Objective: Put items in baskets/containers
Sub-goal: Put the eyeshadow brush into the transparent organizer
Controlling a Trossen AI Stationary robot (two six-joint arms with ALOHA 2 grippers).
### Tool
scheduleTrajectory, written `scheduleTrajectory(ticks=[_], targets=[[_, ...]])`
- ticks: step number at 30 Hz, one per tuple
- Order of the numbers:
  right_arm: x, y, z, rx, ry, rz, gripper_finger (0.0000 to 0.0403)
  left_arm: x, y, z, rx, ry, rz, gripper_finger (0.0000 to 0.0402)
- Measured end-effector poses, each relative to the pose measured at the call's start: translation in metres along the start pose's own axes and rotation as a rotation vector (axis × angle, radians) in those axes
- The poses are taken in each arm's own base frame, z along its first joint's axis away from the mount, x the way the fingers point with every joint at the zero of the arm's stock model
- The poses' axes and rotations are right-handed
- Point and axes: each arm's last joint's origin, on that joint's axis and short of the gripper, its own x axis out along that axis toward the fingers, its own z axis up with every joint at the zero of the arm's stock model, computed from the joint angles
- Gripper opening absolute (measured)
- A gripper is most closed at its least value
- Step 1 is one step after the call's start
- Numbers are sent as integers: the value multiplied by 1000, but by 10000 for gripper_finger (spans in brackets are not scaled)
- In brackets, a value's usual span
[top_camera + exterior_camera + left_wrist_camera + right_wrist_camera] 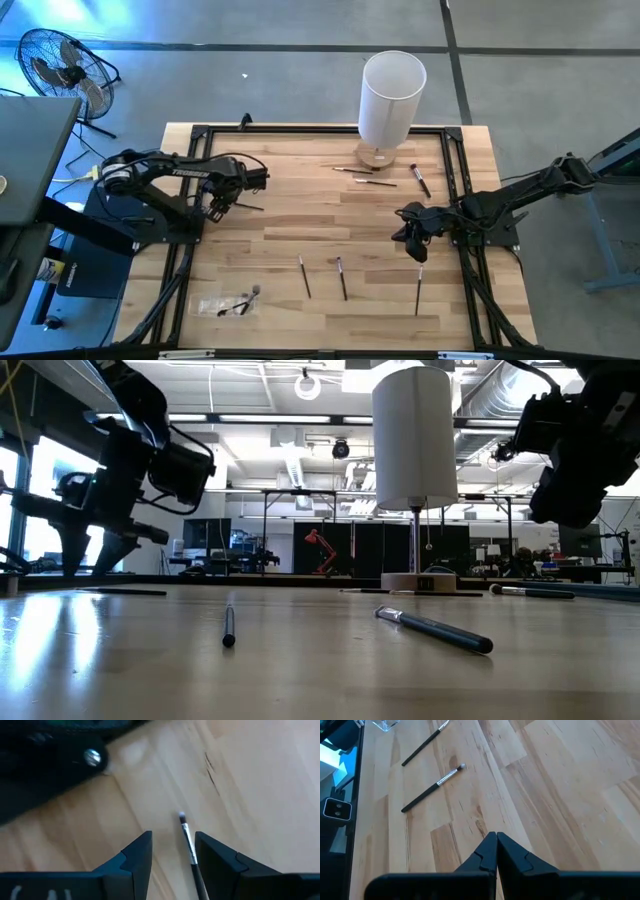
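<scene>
The left tool (pixel 172 857) hangs open low over the surface (pixel 300 225), one brush (pixel 188 845) lying between its fingers. The right tool (pixel 496 851) is closed and empty. Other brushes (pixel 341 277) lie scattered, and the clear tray (pixel 226 302) sits near the front left edge.

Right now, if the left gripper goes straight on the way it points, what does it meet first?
Most likely the thin brush lying between its open jaws, then the wooden table. How far off the brush is, I cannot tell.
</scene>
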Motion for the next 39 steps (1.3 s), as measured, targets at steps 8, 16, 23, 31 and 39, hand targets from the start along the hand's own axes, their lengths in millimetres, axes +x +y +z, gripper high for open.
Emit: scheduleTrajectory(ticks=[8, 16, 23, 31, 39], targets=[[0, 0, 0, 3, 9, 10, 0, 12, -1, -1, -12, -5, -88, 144], [0, 0, 0, 15, 13, 15, 0, 17, 2, 1, -10, -34, -97, 144], [0, 0, 0, 23, 13, 15, 0, 18, 3, 3, 3, -69, -102, 144], [0, 1, 1, 24, 2, 24, 0, 20, 4, 6, 17, -110, -98, 144], [0, 1, 1, 24, -1, 22, 0, 20, 3, 4, 14, -79, -99, 144]])
